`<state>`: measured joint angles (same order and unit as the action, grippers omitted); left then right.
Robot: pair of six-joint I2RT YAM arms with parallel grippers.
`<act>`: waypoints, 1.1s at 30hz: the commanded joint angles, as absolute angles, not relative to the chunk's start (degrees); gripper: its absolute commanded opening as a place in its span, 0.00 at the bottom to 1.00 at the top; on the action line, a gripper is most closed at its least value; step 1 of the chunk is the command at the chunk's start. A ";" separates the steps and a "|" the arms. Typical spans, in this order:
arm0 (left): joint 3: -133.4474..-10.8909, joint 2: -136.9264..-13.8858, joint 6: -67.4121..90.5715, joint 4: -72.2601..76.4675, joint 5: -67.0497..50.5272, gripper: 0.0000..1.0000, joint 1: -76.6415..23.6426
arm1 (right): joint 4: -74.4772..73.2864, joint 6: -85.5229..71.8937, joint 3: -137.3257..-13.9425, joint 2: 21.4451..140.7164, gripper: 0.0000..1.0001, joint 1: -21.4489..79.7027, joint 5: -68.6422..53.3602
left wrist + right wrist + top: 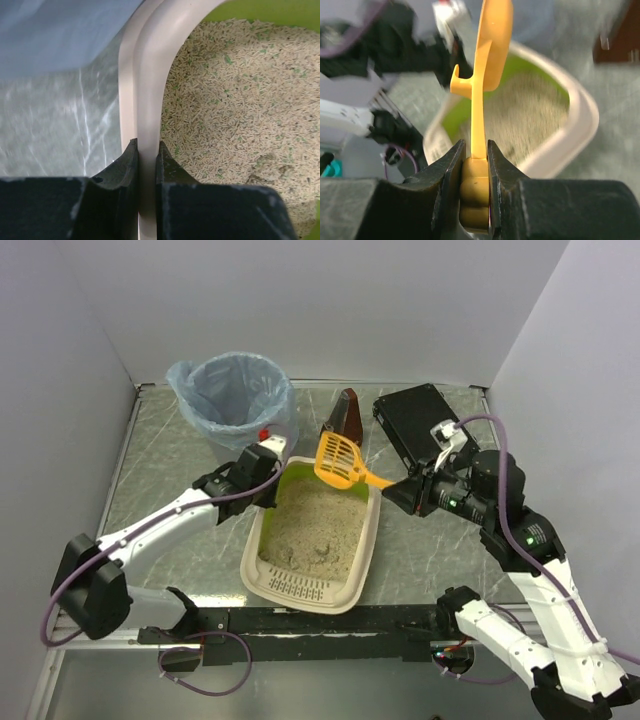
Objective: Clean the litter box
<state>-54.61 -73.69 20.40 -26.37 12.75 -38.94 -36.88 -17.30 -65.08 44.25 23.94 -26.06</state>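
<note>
The cream-beige litter box lies mid-table with a lime-green inner wall and sandy grey litter. My left gripper is shut on the box's far-left rim, one finger outside and one inside over the litter. My right gripper is shut on the handle of a yellow slotted scoop, held above the box's far end. In the right wrist view the scoop stands edge-on above my right gripper, with the box blurred behind.
A round bin lined with a blue bag stands at the back left, close to my left gripper. A flat black case lies at the back right. A dark brown object stands between them. A black rail runs along the near edge.
</note>
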 commanded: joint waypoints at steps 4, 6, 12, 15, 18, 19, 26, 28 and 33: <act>-68.28 -81.28 0.63 -8.62 0.53 0.01 -39.37 | -48.77 -16.70 -62.93 42.37 0.00 22.94 -20.48; -70.91 -83.40 -7.27 -8.44 -5.14 0.01 -39.46 | -51.05 -16.70 -62.84 42.54 0.00 22.33 -20.56; -81.45 -92.10 -23.27 -15.80 -19.76 0.01 -40.95 | -50.02 -18.19 -58.28 45.87 0.00 20.92 -26.09; -86.02 -97.36 -28.64 -17.83 -18.56 0.03 -42.88 | -48.61 -18.63 -57.13 48.07 0.00 20.30 -27.07; -91.74 -101.93 -29.97 -20.21 -16.09 0.13 -44.65 | -48.34 -18.72 -56.34 50.01 0.00 19.69 -26.37; -92.98 -102.65 -28.67 -20.91 -15.13 0.25 -44.82 | -48.34 -18.89 -56.08 50.36 0.00 19.34 -25.93; -94.83 -100.91 -16.72 -15.30 -5.20 0.87 -44.91 | -49.12 -19.77 -55.11 50.19 0.00 18.11 -23.39; -94.75 -98.36 -11.64 -14.59 -2.30 0.99 -45.09 | -49.92 -20.48 -55.37 50.10 0.00 17.58 -22.68; -92.56 -91.08 6.99 -20.11 16.14 0.99 -45.70 | -48.70 -21.53 -54.93 50.71 0.00 16.26 -26.27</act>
<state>-92.27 -99.33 -10.26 -18.50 0.64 -45.19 -49.84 -19.75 -54.76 51.13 17.15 -24.38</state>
